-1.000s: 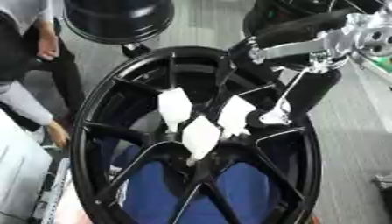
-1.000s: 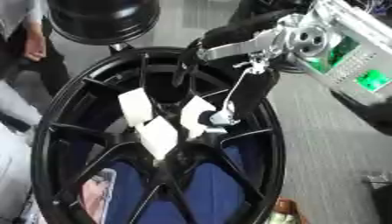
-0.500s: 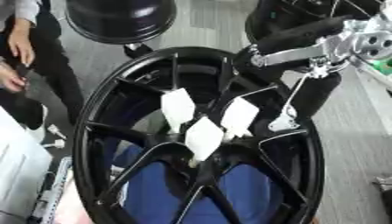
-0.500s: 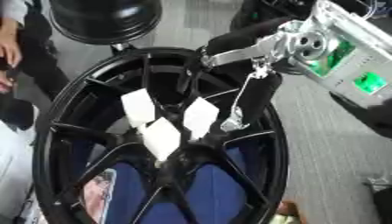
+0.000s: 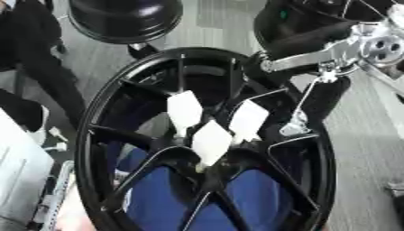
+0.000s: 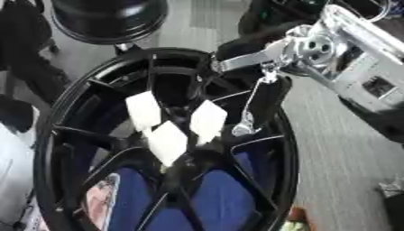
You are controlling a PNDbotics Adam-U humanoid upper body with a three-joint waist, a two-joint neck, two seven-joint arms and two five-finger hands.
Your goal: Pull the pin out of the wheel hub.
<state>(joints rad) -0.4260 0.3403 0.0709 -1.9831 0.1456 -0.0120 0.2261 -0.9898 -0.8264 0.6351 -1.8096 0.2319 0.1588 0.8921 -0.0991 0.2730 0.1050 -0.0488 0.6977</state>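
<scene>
Black wheel hub, three white blocks at centre; right hand above rim, finger state indiscernible.

My right arm comes in from the upper right — the right hand hangs downward, finger pose unclear; I can't see my left.

A workshop or garage floor here: a big black alloy wheel lies flat on a blue support above grey flooring. A second dark rim sits just beyond it.
</scene>
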